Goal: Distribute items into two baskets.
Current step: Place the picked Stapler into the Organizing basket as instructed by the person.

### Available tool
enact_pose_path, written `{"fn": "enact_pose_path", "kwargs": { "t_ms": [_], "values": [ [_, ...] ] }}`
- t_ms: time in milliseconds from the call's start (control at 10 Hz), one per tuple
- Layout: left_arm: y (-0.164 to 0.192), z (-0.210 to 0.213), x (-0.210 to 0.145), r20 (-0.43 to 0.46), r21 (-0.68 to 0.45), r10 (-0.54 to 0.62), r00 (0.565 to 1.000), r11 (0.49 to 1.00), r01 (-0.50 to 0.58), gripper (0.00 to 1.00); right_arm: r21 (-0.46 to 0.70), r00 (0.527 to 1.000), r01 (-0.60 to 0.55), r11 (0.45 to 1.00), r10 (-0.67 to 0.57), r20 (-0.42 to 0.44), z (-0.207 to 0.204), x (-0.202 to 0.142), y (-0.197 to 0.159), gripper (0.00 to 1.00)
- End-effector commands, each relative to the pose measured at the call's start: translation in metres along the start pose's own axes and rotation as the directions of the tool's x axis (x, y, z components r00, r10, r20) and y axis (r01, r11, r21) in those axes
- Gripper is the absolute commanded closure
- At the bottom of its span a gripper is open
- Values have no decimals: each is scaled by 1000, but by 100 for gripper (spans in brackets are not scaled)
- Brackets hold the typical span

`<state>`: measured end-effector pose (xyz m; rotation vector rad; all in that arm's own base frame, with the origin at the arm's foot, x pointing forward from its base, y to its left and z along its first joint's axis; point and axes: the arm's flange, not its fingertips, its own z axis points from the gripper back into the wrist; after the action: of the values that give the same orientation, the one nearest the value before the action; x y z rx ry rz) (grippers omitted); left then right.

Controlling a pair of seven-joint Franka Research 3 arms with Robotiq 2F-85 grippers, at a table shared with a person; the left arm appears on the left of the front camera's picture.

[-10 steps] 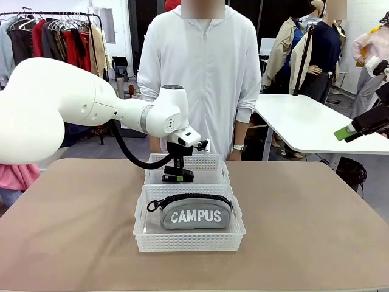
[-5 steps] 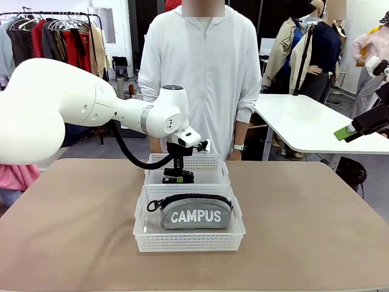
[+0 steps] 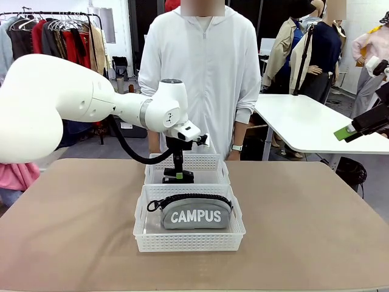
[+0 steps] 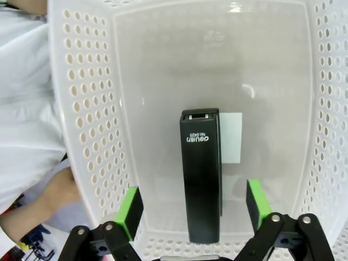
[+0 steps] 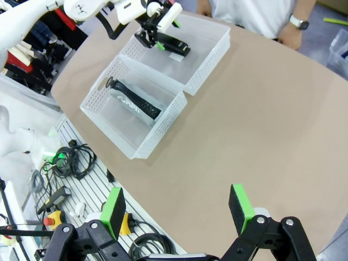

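We see a tan worktop (image 3: 73, 213) carrying two white baskets touching end to end. The near basket (image 3: 189, 234) holds the grey CAMPUS pouch (image 3: 196, 214); the far basket (image 3: 216, 163) holds the black stapler (image 4: 201, 174), lying flat. Our left end effector (image 4: 193, 209) hangs over it, fingers apart, not touching. Our right end effector (image 5: 176, 209) is spread wide, high above. A person in white (image 3: 203, 73) stands opposite; a clothes rack (image 3: 55, 36) stands behind.

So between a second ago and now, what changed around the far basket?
The left pincer has lifted slightly from the far basket, open, its green pads clear of the stapler, which lies released on the basket floor. The CAMPUS pouch stays in the near basket, and the right pincer stays open and raised, off to the table's side.
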<state>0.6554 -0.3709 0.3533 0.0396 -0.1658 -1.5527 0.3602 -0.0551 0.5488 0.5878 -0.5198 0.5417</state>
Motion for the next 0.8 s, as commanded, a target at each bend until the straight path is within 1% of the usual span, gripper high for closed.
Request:
{"fn": "enact_pose_path", "kwargs": {
  "t_ms": [0,100,300,400,600,700],
  "values": [
    [-3,26,-1,12,-22,67,998,998,-67,0,10,1000,-10,1000,9,20,-1,0,1,0],
    [-6,36,-2,12,-13,83,996,996,-83,0,10,1000,-10,1000,9,20,-1,0,1,0],
    [-8,45,-4,17,-34,106,994,994,-106,0,10,1000,-10,1000,9,20,-1,0,1,0],
    [-8,47,-5,30,-65,121,992,991,-119,0,10,1000,-10,1000,9,20,-1,0,1,0],
    [-8,49,-6,44,-70,120,992,991,-117,0,10,1000,-10,1000,9,20,-1,0,1,0],
    [-5,45,-1,22,-40,102,995,994,-101,0,10,1000,-10,1000,9,20,-1,0,1,0]
  ]
}}
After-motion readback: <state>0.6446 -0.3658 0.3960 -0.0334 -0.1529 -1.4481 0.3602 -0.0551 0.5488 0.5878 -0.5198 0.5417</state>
